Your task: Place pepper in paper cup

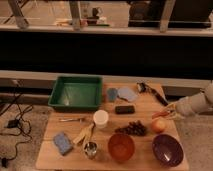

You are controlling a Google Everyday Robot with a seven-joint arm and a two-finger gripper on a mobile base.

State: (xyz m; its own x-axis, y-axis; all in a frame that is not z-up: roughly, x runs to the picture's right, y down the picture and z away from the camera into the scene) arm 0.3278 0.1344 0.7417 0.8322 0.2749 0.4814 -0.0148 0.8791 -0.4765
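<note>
The white paper cup (100, 119) stands upright near the middle of the wooden table (55, 159). A slim orange-red pepper (160, 115) is near the right edge, just above a round orange fruit (158, 125). My gripper (169, 110) comes in from the right on a pale arm (196, 104) and is right at the pepper's right end. I cannot tell whether it touches the pepper. The cup is far to the gripper's left.
A green tray (75, 93) is at the back left. Dark grapes (132, 128), a black block (124, 109), an orange-brown bowl (121, 146), a purple bowl (167, 149), a metal cup (90, 148), a blue sponge (62, 143) and a yellow item (84, 134) surround the cup.
</note>
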